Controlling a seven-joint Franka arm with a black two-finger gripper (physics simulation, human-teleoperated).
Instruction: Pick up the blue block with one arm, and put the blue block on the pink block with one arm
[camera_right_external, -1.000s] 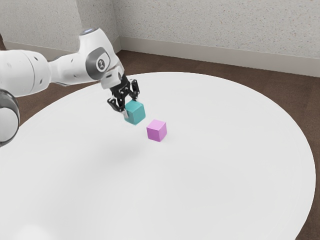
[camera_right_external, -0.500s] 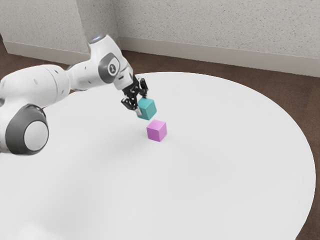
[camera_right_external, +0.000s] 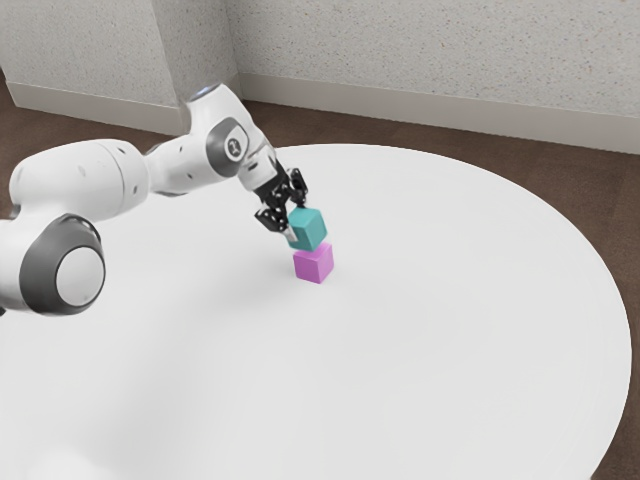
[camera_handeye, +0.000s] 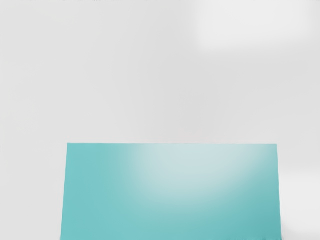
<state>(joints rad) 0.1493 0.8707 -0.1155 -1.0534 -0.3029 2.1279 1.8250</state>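
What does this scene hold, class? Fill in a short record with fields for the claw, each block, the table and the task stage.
claw: shut on the blue block, reaching in from the exterior view's left
blue block: teal-blue cube, held directly over the pink block, at or very near its top face
pink block: sits flat on the table, under the blue block
table: round, white
task stage: blue block lifted and lined up over pink block; not yet released

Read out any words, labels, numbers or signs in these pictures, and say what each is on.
No readable text.
Blue block, pink block, table: plain, no markings.
Grey joint cap on the arm: a small mark, too small to read.
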